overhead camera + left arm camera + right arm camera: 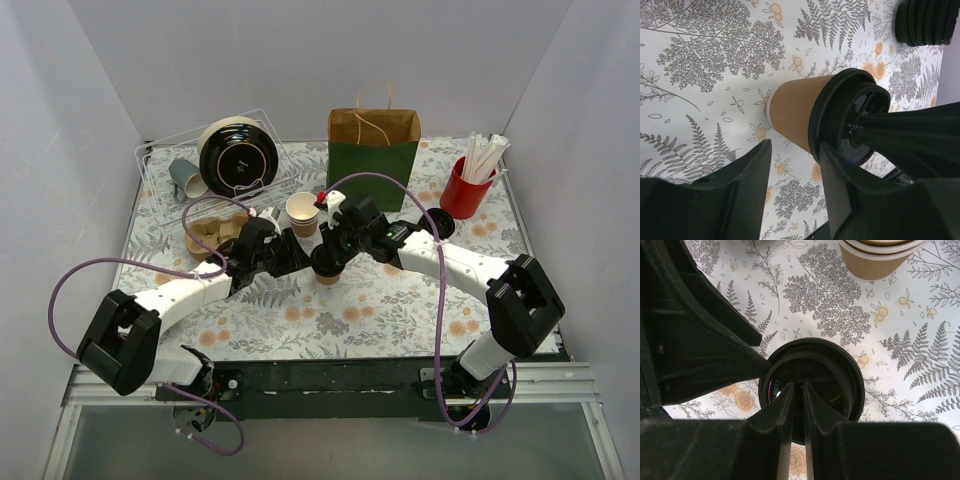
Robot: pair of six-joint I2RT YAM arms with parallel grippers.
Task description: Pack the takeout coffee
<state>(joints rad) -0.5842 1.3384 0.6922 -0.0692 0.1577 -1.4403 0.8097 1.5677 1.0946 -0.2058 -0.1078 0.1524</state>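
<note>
Well in front of the tall green-and-brown paper bag (372,160) with twine handles, on the side toward the arms and slightly left of it, we find the small tan kraft-paper coffee cup (328,268) with its round black plastic sip lid. It stands upright on the fern-printed table (400,310), outside the bag.

From the bag's right side the right claw (335,250) reaches down over the cup. In its wrist view its two fingers are pressed almost together, only a thin slit between them. Their tips sit over the recessed middle of the lid. We cannot tell whether they touch the lid, and we see nothing pinched between them.

On the cup's other side, farther left of the bag, is the left claw (297,257). Its fingers are spread wide and point at the cup's tan wall. We see the cup just beyond the tips, with one finger overlapping the lid's rim in that wrist view; contact is not clear.

Left of the bag, behind the coffee cup, stands a short stack of lidless tan paper cups (302,212) with white insides. Right of the bag sits a red plastic cup (465,190) holding white wrapped straws.
</note>
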